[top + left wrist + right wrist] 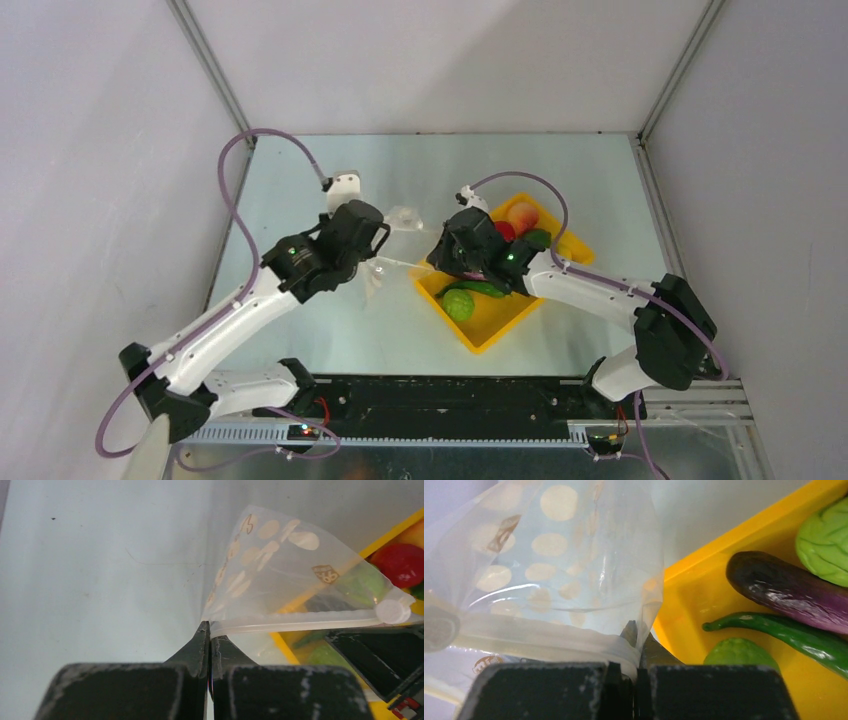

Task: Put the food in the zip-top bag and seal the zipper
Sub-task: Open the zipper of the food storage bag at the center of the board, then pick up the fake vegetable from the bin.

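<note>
Two tools: both clamped shut, meeting over the middle of the worktop [300,170].
Left tool [209,631]: fingers pressed together, pinching the corner of the zip-top bag [280,575] where its mouth edge ends.
Zip-top bag: clear with white dots, lifted off the worktop and stretched between the two tools.
Zipper [300,623]: white strip running rightward from the left tool, with a round white tab near its far end.
Right tool [638,636]: closed on the other end of the strip, just beside the tray wall.
Yellow tray [694,580]: flat on the worktop, right of the bag.
Food: all in the tray, with eggplant [789,592], green chili pepper [794,637], green round fruits [824,540], tomato [402,562] and peach [522,214].
</note>
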